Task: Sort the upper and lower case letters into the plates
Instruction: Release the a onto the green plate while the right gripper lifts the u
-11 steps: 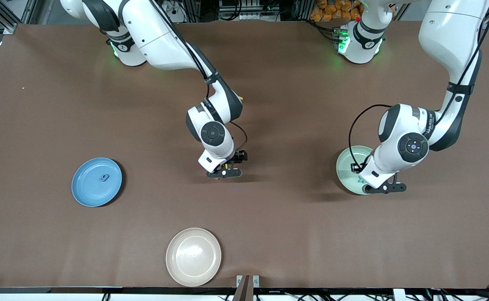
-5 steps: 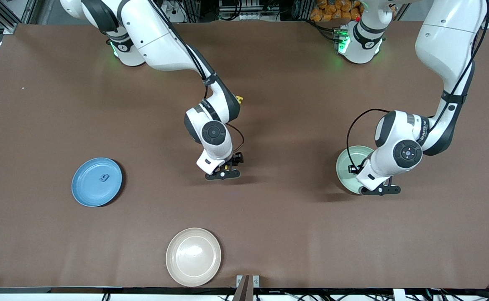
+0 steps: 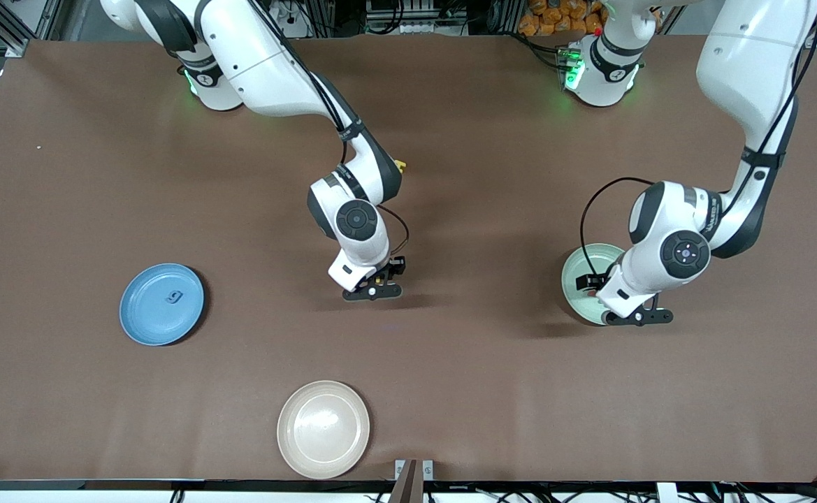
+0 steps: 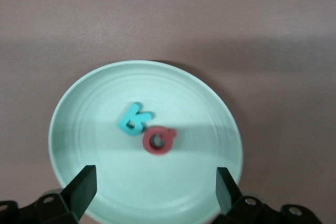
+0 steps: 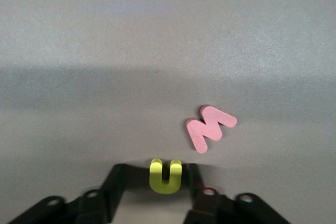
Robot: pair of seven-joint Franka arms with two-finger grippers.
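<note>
Brown matte tabletop [image 3: 492, 391], two white Franka arms reaching in from their bases. Right gripper [image 5: 167, 182] low over mid-table, fingers closing on a yellow lowercase u [image 5: 166, 175]; a pink M [image 5: 210, 128] lies flat on the table just beside it, untouched. Left gripper [image 4: 152, 195] hangs over the mint green plate [image 4: 210, 103] toward the left arm's end of the table, fingers [image 4: 81, 190] spread wide, holding nothing. Two letters lie in that plate, touching each other: a teal letter [image 4: 134, 118], shape unclear, and what looks like a red lowercase a. Sky blue plate [image 3: 144, 321] toward the right arm's end carries one blue lowercase g [image 3: 173, 297]. Beige plate [image 3: 296, 447] sits nearest the front camera. Count: three plates, six letters visible. No brand text is legible.
</note>
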